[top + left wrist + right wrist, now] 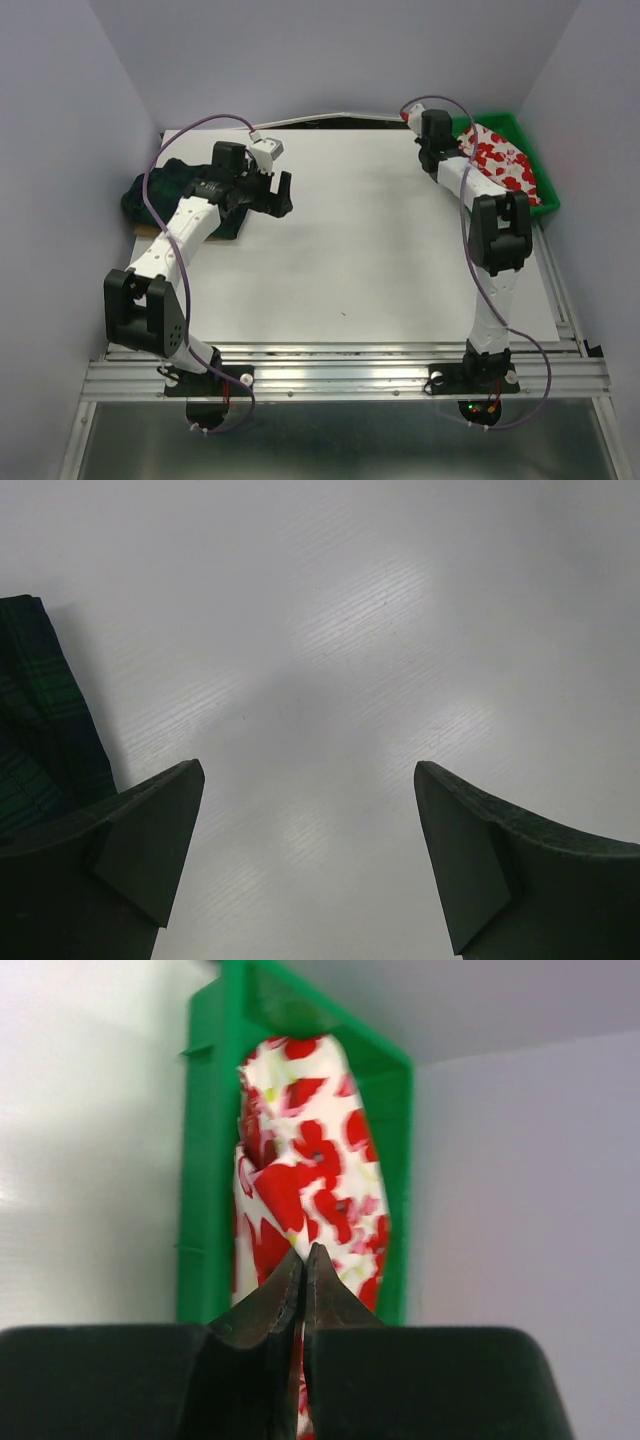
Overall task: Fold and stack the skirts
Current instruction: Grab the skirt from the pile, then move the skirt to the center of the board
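Observation:
The white skirt with red flowers [502, 160] lies bunched in the green tray [547, 198] at the back right. My right gripper [415, 120] is at the tray's left end. In the right wrist view its fingertips [305, 1252] are pressed together, a strip of the floral cloth [300, 1160] showing in the slit between the fingers. The dark green and navy plaid skirt [160, 190] lies crumpled at the table's left edge, partly under my left arm. My left gripper [283, 192] hangs open over bare table just right of it, the plaid skirt's edge [40, 730] to the left of the fingers and nothing between them [308, 780].
White table top [360, 250] between the two arms. The green tray's rim [200, 1160] sits against the back right wall. Grey walls close in on the left, back and right. A metal rail [340, 375] runs along the near edge.

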Controlling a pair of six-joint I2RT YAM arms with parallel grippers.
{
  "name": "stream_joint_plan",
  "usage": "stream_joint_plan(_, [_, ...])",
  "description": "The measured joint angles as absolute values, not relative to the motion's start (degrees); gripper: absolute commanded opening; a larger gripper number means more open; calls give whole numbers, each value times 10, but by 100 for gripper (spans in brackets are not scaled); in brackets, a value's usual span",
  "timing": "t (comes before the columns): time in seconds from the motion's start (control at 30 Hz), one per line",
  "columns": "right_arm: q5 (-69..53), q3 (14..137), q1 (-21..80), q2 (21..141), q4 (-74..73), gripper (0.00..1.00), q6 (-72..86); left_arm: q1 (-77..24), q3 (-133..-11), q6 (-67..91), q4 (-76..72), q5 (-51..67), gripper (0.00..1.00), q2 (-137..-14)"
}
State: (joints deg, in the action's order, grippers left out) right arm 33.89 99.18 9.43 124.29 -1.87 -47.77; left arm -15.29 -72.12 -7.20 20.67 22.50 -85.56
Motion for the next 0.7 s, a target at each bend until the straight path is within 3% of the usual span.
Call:
stream_joint_plan(0.23, [306,1019,83,1130,-27,1,-459,-149,-720,-67,204,225,99,-856])
stream_joint_plan(0.4, [262,1153,79,1114,-73,1,-422,-129,-720,-56,203,237,98,-856])
stream_joint_plan(0.57, [170,1288,81,1110,-167,1,-367,-92,-720,-43,195,257,98,-856])
stream_joint_plan(0.7, [57,1298,91,1056,-238,1,-326,-65,-719,-36,185,275,98,-854])
